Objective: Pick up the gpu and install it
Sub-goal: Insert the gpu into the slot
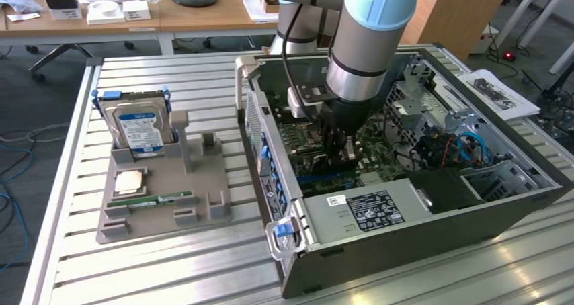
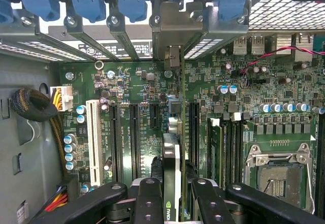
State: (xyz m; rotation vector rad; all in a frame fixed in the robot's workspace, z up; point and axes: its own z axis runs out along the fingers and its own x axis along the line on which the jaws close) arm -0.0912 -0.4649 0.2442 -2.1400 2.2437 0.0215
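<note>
I have the gripper (image 2: 172,196) down inside the open computer case (image 1: 502,204), its fingers (image 2: 150,198) closed on the gpu (image 2: 172,158), which I see edge-on in the wrist view, standing upright over the motherboard (image 2: 244,92) among the long expansion slots, its far end reaching the metal bracket (image 2: 175,31) at the case's rear slot openings. In the exterior view the arm (image 1: 363,43) drops straight into the case, which sits on the slatted table (image 1: 161,265); towards that view's left a grey holder tray (image 1: 161,204) carries a hard drive (image 1: 139,127) standing upright and a green memory stick (image 1: 150,199) lying flat.
</note>
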